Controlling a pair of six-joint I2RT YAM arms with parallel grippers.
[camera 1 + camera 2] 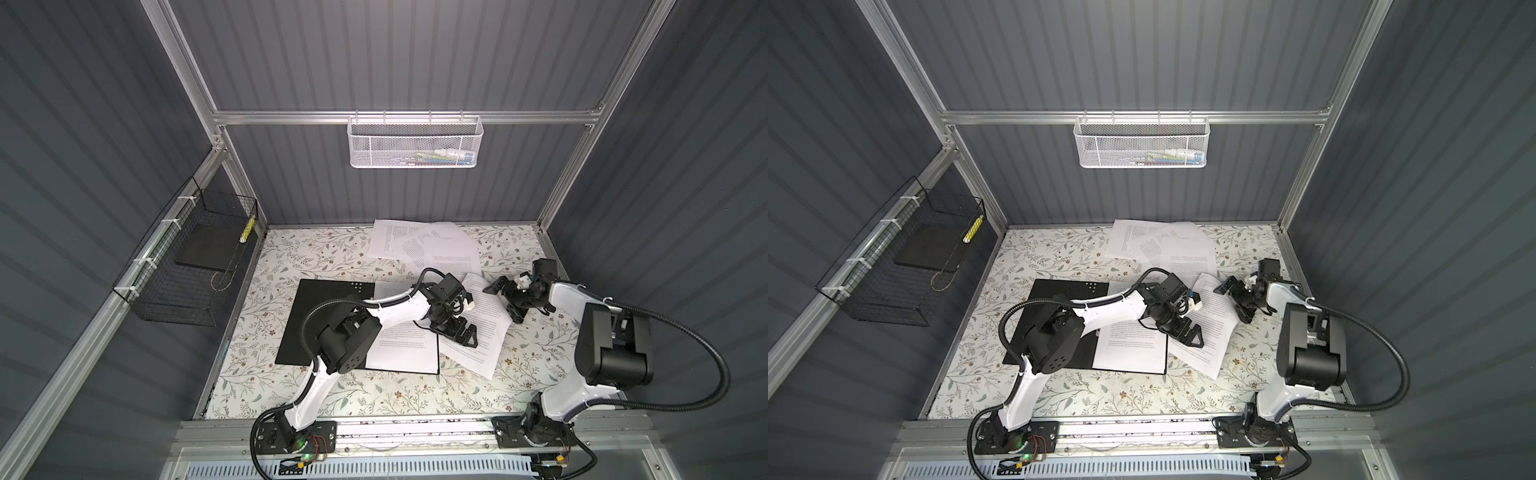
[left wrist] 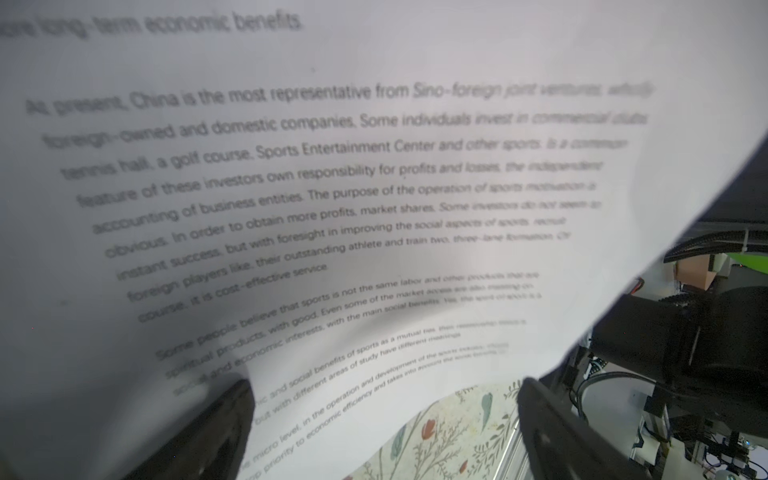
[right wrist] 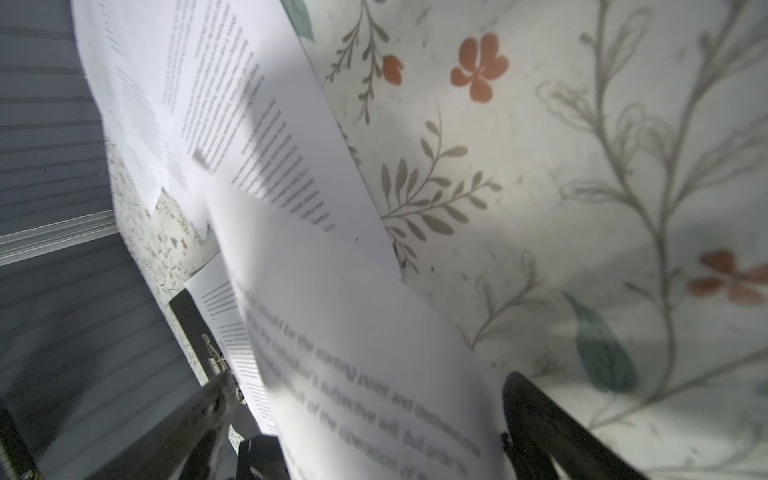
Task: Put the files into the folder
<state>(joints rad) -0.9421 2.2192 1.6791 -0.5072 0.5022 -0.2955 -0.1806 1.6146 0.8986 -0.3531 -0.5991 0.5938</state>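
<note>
The thin folder [image 1: 305, 303] lies open, black inside up, left of centre on the floral-patterned tabletop [image 1: 374, 395]. One white printed paper sheet [image 1: 399, 345] lies flat on its right half. A second, buckled sheet [image 1: 490, 340] overlaps the folder's right edge. The left gripper [image 1: 463, 334], jaws wide, sits over it, contact unclear. The right gripper [image 1: 505, 301] gapes wide astride that sheet's far edge. Other files [image 1: 419, 245] crowd the back wall; bare table lies in front.
</note>
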